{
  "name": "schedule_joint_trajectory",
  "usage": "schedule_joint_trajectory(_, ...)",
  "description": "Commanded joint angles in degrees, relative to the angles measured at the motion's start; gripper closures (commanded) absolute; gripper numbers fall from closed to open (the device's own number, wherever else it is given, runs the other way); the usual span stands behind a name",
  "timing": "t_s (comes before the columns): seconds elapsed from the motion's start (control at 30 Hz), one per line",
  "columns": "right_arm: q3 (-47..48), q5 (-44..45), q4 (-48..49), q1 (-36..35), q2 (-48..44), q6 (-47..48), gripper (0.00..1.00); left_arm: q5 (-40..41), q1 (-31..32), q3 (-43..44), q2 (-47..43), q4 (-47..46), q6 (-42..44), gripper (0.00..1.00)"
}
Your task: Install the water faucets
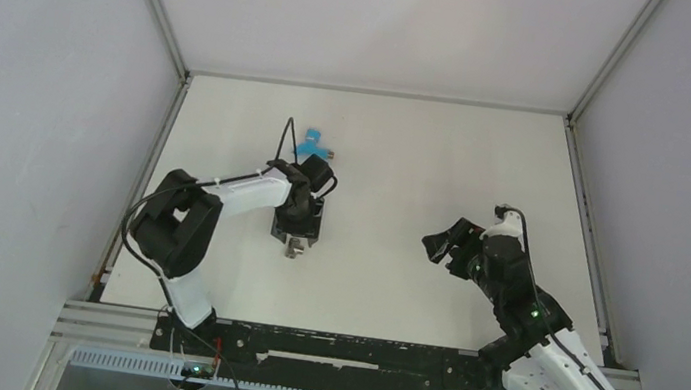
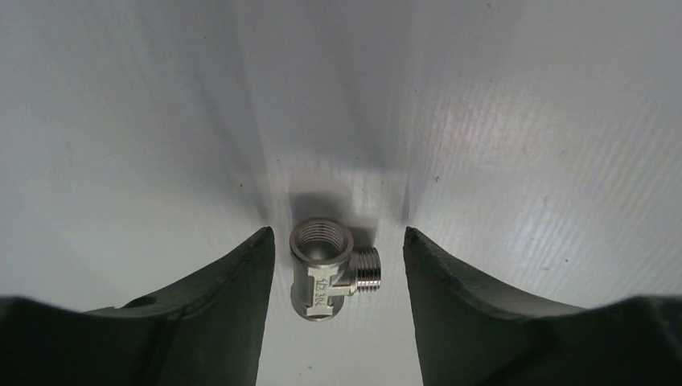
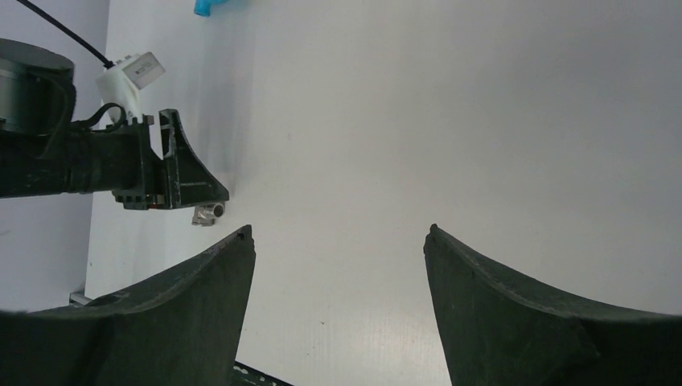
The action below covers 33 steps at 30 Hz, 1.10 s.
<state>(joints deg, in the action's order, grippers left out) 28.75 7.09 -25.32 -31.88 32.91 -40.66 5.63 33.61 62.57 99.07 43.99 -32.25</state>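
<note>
You're in a robotics lab cell: white bench (image 1: 409, 143) beneath the left pincer (image 2: 338, 235), grey panel walls (image 1: 29, 113) around it, aluminium framing (image 1: 155, 4).

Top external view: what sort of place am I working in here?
Probably a lab robot test cell: a white tabletop, plain white panels on aluminium framing around it, and a blue tap and metal fitting lying loose.

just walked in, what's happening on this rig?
The left gripper is down at the table with its jaws open on either side of the grey metal fitting, which lies flat and is not gripped yet. The blue faucet lies on the table just beyond that arm, untouched. The right gripper is open and holds nothing, off to the right. Nothing is joined yet.
</note>
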Motion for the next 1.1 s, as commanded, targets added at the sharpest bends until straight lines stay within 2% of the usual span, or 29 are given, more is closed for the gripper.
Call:
schedule_joint_trajectory(0.0, 0.18, 1.2, -0.65, 0.11, -1.14, -0.76, 0.17, -0.78, 0.32, -1.4, 1.96, -2.27, -2.12, 0.37)
schedule_joint_trajectory(0.27, 0.19, 0.82, 0.13, 0.11, -0.62, -0.99, 0.17, -4.47, 0.76, -3.86, -0.58, -3.62, -3.09, 0.49)
schedule_joint_trajectory(0.33, 0.19, 0.7, 0.35, 0.14, -0.36, -0.99, 0.17, -4.83, 1.21, -3.97, -2.26, -3.12, -3.02, 0.47)
schedule_joint_trajectory(0.47, 0.17, 0.56, 0.6, 0.03, -0.01, -1.15, 0.17, -4.01, 1.74, -4.66, -3.75, -2.22, -2.03, 0.32)
schedule_joint_trajectory(0.5, 0.16, 0.55, 0.7, 0.0, 0.12, -1.2, 0.17, -4.22, 1.81, -5.13, -3.49, -2.69, -1.73, 0.31)
schedule_joint_trajectory(0.53, 0.16, 0.55, 0.68, 0.03, 0.22, -1.25, 0.17, -4.44, 1.79, -5.57, -2.84, -3.1, -1.63, 0.32)
schedule_joint_trajectory(0.67, 0.18, 0.8, 0.68, -0.08, -0.08, -1.25, 0.18, -4.37, 1.96, -6.94, -0.7, -4.69, -2.42, 0.46)
schedule_joint_trajectory(0.77, 0.2, 0.91, 0.21, -0.04, -0.36, -1.22, 0.18, -4.14, 1.97, -7.04, -0.9, -5.05, -2.9, 0.52)
schedule_joint_trajectory(1.07, 0.25, -3.31, 2.69, 0.1, 0.08, -1.89, 0.18, -4.2, 1.98, -3.02, -6.85, -3.97, 0.48, 0.55)
